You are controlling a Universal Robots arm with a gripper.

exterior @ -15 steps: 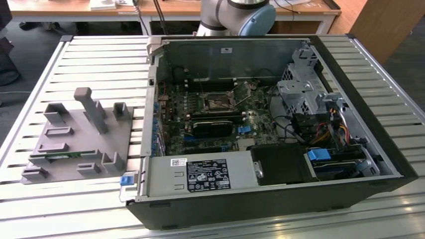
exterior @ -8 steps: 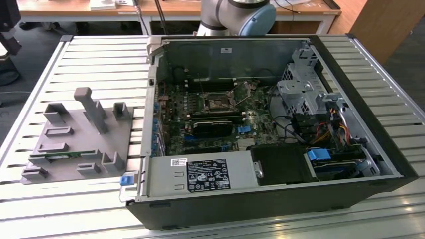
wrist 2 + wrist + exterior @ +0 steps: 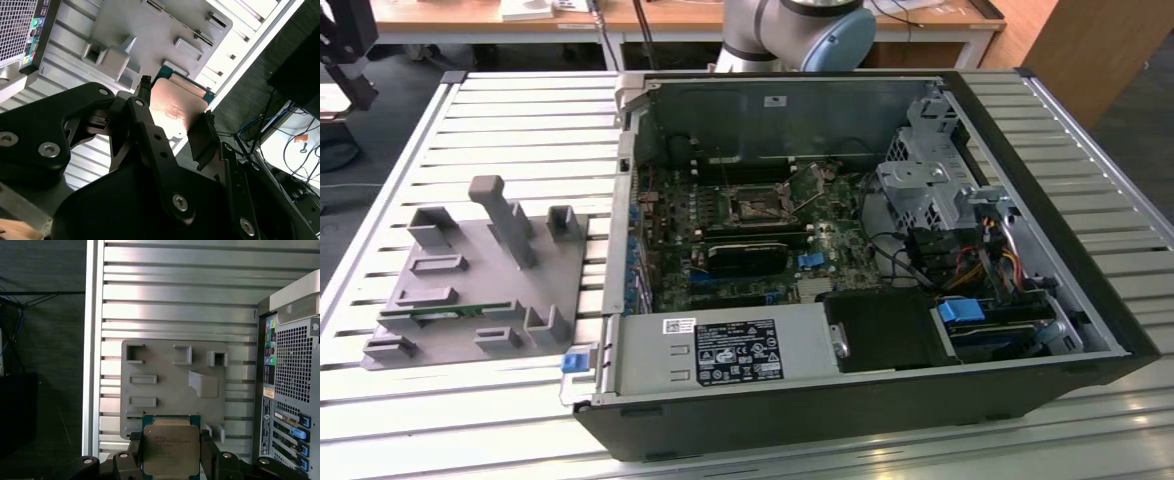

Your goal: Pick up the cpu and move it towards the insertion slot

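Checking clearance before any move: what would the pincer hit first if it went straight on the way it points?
The pincer, shut on the cpu, would probably meet the gray tray first; depth is unclear.

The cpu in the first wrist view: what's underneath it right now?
The grey fixture tray on the slatted table lies below the cpu. What sits directly beneath the chip is covered.
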